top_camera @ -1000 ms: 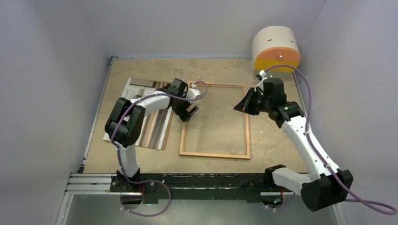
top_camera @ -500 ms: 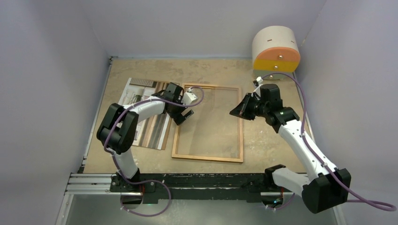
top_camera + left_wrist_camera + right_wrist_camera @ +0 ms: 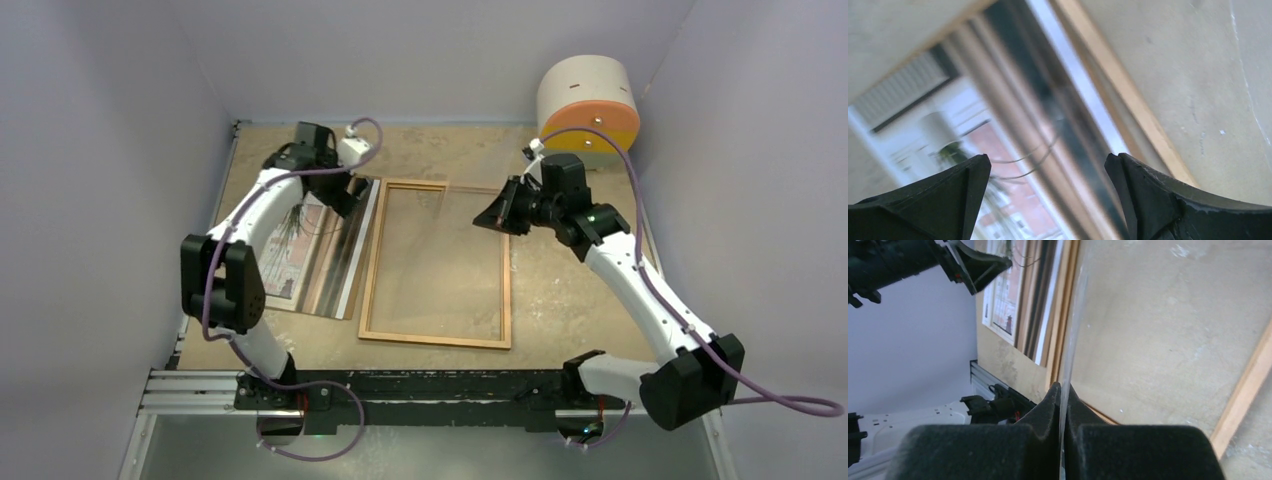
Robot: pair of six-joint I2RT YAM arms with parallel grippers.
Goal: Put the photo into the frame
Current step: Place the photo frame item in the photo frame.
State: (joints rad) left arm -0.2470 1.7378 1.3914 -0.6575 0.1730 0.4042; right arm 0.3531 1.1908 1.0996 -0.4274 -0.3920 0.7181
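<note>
Top external view: large glossy rectangular room-print photo (image 3: 290, 262) laid flat on tabletop (image 3: 570, 290), just left of thin orange-brown rectangular wooden frame (image 3: 435, 340). Left hand (image 3: 343, 197) spread wide over photo's far end, nothing gripped; pickup likely intended. Right hand (image 3: 495, 215) clenched on thin clear pane (image 3: 1075, 315), seemingly tilted up so photo can be slid under.

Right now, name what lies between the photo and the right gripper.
Top view: left rail of the frame and the clear pane the right gripper pinches.

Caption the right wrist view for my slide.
Right gripper shut on the clear pane above the frame; photo lies alongside.
</note>
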